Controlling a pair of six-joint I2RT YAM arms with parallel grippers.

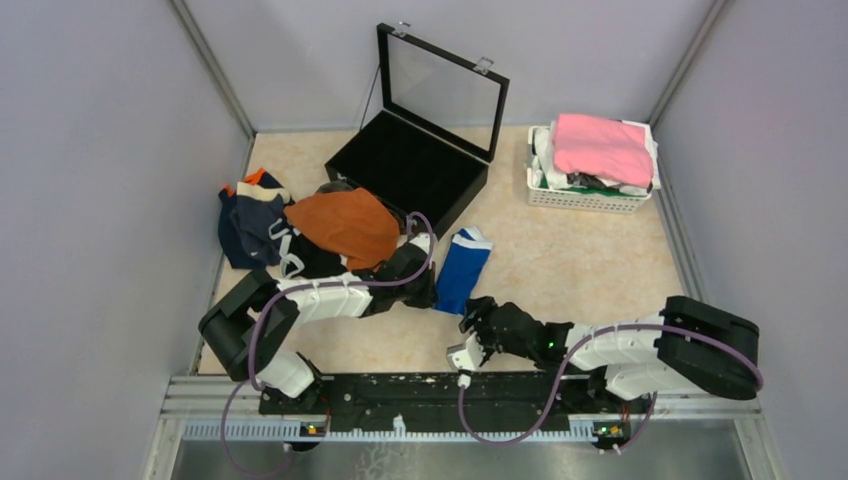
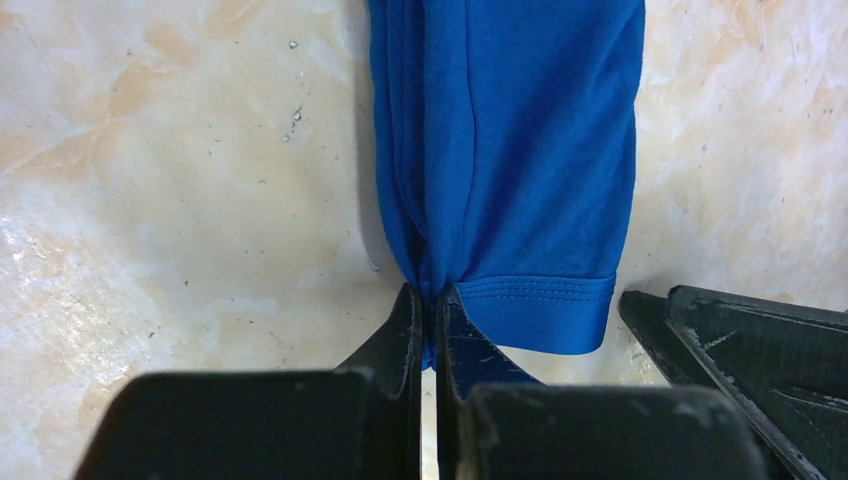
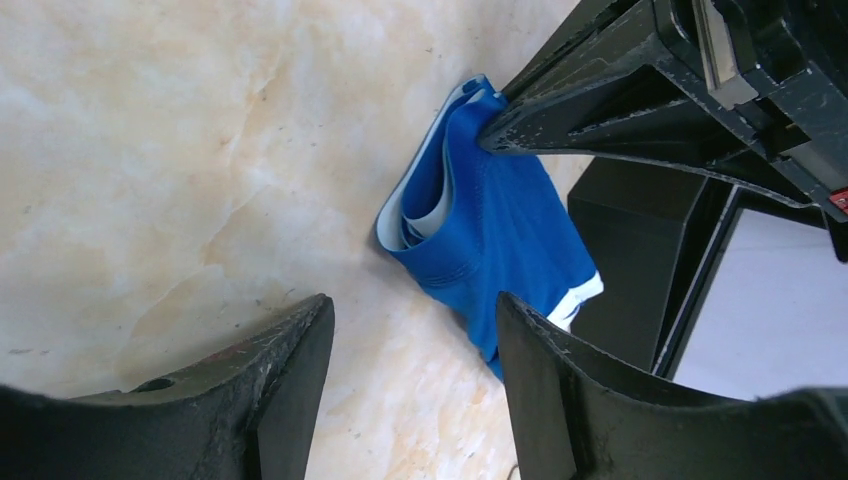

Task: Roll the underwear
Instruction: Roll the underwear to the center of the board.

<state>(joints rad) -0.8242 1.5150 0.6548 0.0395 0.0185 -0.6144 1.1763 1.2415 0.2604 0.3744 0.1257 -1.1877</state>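
A royal blue underwear with white trim lies folded into a long narrow strip on the tabletop. My left gripper is shut on the near left corner of its hem, the cloth bunched between the fingers. In the left wrist view the blue underwear stretches away from me. My right gripper stands open just off the strip's near end, with bare table between its fingers. The right wrist view shows the blue underwear beyond them. A pile of other underwear, rust-orange on top, lies to the left.
An open black case with a raised glass lid stands behind the strip. A white basket holding a pink folded cloth sits at the back right. Grey walls close in both sides.
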